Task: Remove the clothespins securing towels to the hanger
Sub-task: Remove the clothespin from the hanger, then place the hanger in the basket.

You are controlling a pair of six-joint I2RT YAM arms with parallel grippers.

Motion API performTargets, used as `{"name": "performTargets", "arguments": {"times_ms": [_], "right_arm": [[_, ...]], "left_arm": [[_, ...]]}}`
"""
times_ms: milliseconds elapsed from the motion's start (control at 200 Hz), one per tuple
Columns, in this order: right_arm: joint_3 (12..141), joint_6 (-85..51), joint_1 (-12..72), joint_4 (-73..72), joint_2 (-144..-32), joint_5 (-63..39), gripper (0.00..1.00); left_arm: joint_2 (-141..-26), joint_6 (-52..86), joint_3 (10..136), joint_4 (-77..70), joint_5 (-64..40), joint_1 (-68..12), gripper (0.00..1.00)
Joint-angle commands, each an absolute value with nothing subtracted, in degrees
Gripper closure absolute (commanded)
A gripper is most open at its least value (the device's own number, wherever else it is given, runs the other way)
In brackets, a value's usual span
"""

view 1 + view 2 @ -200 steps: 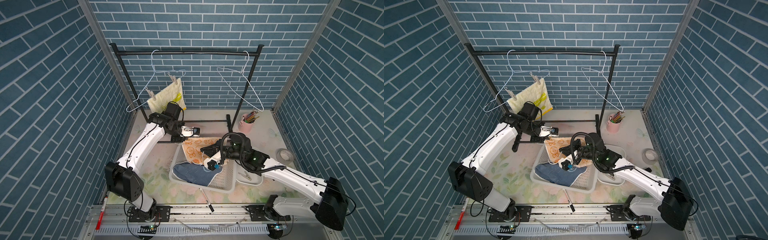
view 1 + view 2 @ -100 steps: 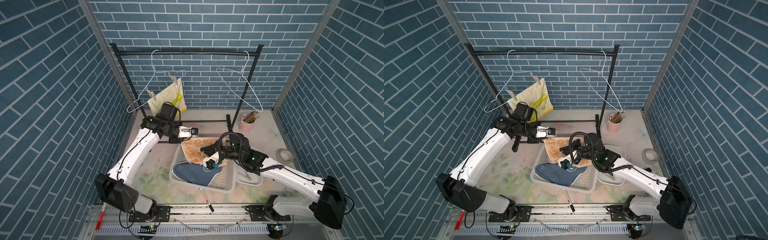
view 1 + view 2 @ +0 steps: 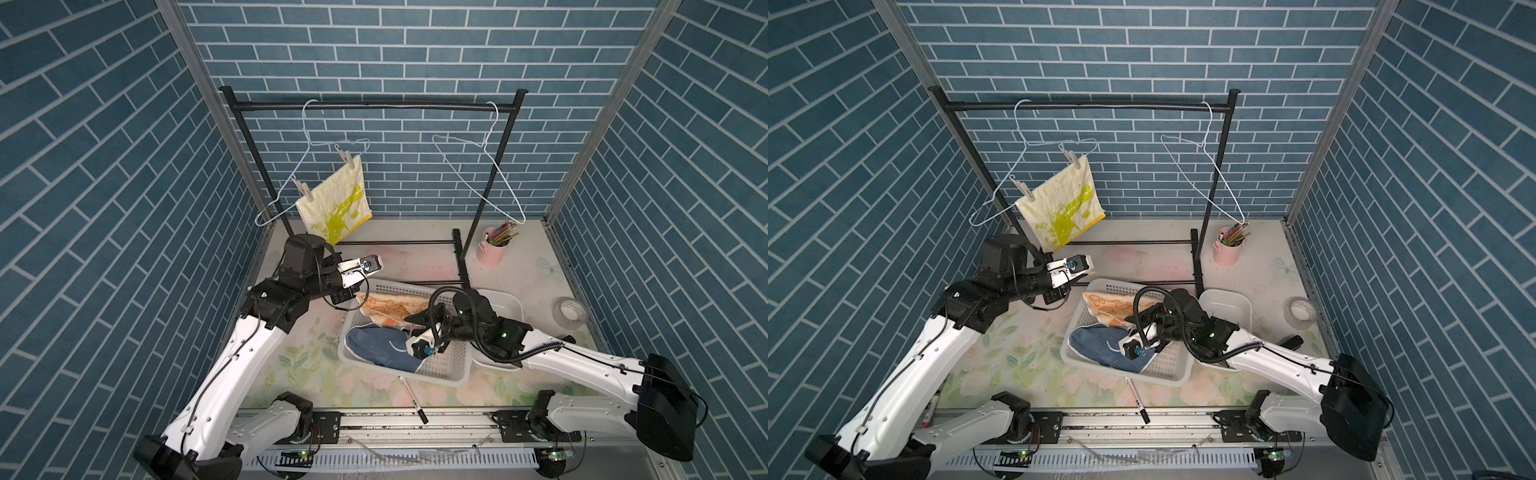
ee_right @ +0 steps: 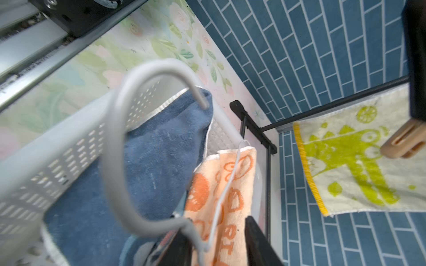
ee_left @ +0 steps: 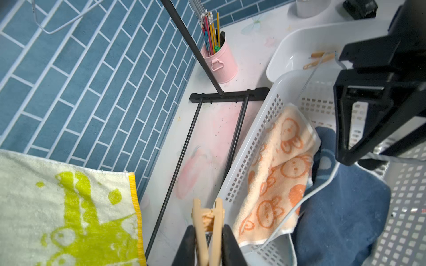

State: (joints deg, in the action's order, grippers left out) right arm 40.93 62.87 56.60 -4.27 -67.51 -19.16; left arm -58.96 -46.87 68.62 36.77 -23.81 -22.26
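I have the left gripper (image 5: 208, 235) clamped on a tan wooden clothespin (image 5: 207, 218), pinched by its handle end. The pin's long axis runs straight out along the gripper. Its two tips are spread and point toward the table's right edge, above the bare strip just beside the back-left rim of the white perforated plastic basket (image 3: 453, 365). The right gripper (image 4: 216, 246) hangs low over the middle of that basket with its jaws apart. The thin neck of a white wire hanger (image 4: 119, 138) passes between them, close to one finger; I cannot tell whether it touches. That hanger lies across the orange-cream cartoon towel (image 5: 276, 172), draped at the basket's back, and the blue terry towel (image 5: 345, 207), bunched toward its front. The pale yellow terry towel with green print (image 3: 334, 205) is pinned to a tilted wire hanger (image 3: 309, 137) on the black rod rack (image 3: 365, 107), which stands along the table's back edge, near the back-left corner. Its upper clothespin (image 3: 348, 160) and lower clothespin (image 3: 301, 189) each stand across the sloping wire, handles up and jaws down on the towel's top edge. At least two more tan clothespins (image 5: 319, 58) lie flat, roughly parallel, in the shallow white tray (image 5: 288, 53) touching the basket's right side.
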Motion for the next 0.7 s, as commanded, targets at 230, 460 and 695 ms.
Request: {"name": "performTargets", "arguments": {"times_ms": [230,460,695], "right_arm": [[41.3,61.8,57.4,19.2,-55.6,-4.0,0.39],[44.3,58.1,57.0,24.9,-49.7,3.5,0.35],[50.6,44.6,56.6,13.1,-54.3,-3.3,0.35]], "left_arm": [[-53.6,-32.5,59.6,25.7,-27.7,-22.1,0.99],[-52.6,-18.7,55.3,17.2,-31.6,-22.1,1.0],[-52.2,-2.7,51.8,8.9,-38.0,-22.2,1.0]]}}
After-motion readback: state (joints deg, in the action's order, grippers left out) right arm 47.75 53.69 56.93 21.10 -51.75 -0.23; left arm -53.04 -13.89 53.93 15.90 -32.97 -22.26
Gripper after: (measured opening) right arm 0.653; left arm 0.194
